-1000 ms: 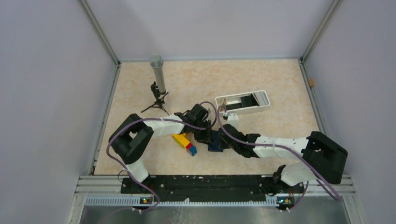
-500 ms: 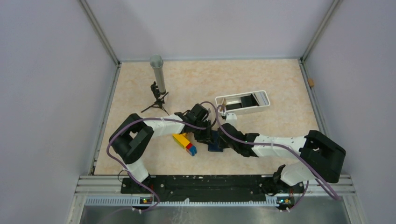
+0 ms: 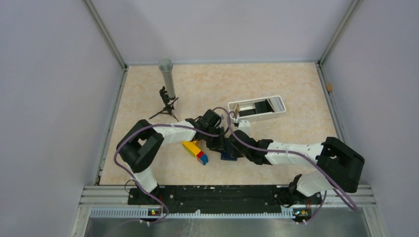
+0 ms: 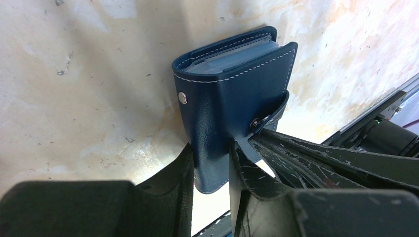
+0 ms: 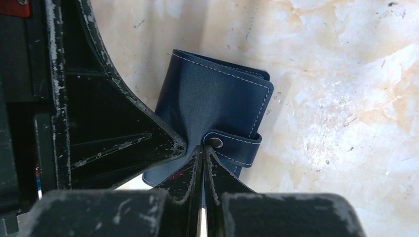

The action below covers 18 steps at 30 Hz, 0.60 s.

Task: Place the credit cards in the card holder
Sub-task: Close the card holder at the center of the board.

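One card holder point(image 4: 232, 98), folded over, at the middle of the pale table point(image 3: 276, 84), gripped from one side.
Clamped across its lower body by the left gripper point(image 4: 210, 150); right gripper point(image 5: 202, 153) shut and empty, pressing on the snap strap. Two studs showing, greyish layers inside the open end. Just left: one stack of toy bricks point(image 3: 195, 151), yellow, red, blue. Behind: one white tray point(image 3: 277, 110), well apart from one tripod point(image 3: 167, 107) bearing one grey cylinder point(image 3: 167, 76).
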Each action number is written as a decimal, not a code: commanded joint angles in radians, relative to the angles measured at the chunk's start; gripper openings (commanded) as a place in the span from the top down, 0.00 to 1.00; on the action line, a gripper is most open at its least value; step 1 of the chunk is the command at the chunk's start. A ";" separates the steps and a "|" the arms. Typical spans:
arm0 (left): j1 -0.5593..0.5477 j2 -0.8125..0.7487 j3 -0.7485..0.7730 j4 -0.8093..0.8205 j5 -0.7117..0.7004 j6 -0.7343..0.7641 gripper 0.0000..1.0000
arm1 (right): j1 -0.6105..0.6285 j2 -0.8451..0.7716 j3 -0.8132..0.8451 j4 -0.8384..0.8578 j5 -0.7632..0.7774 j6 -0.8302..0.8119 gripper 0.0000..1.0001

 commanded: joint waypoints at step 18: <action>-0.009 0.062 -0.039 -0.037 -0.094 0.047 0.73 | -0.212 -0.050 -0.150 0.232 -0.343 0.068 1.00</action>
